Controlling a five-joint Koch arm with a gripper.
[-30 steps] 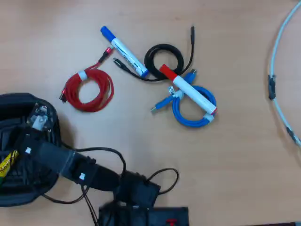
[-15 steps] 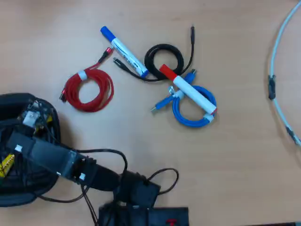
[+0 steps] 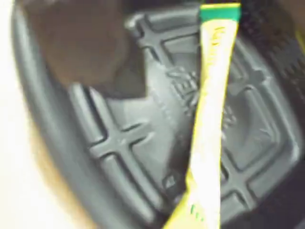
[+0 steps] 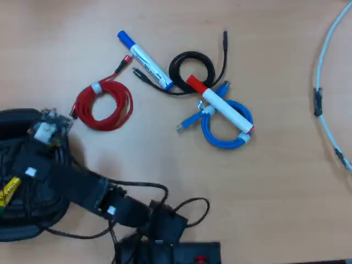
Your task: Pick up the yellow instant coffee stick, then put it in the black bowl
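Observation:
The yellow instant coffee stick (image 3: pixel 209 119) lies lengthwise over the ribbed, cross-patterned bottom of the black bowl (image 3: pixel 124 143), its green end at the top of the wrist view. My gripper (image 3: pixel 202 64) hovers just above it. One blurred dark jaw is at the upper left and the other at the upper right, and both are apart from the stick, so the gripper is open. In the overhead view the arm (image 4: pixel 71 184) reaches over the black bowl (image 4: pixel 16 114) at the left edge. A short piece of the stick (image 4: pixel 8 190) shows beside the arm.
On the wooden table beyond the bowl lie a red coiled cable (image 4: pixel 104 104), a blue-capped marker (image 4: pixel 144 59), a black coiled cable (image 4: pixel 191 69), a red-capped marker (image 4: pixel 220 105) and a blue coiled cable (image 4: pixel 225 129). A white cable (image 4: pixel 328 82) curves at the right. The arm's base (image 4: pixel 165 242) is at the bottom.
The arm's wrist swung left over the bowl, then back right and slightly up. The yellow stick stayed in about the same spot in the bowl.

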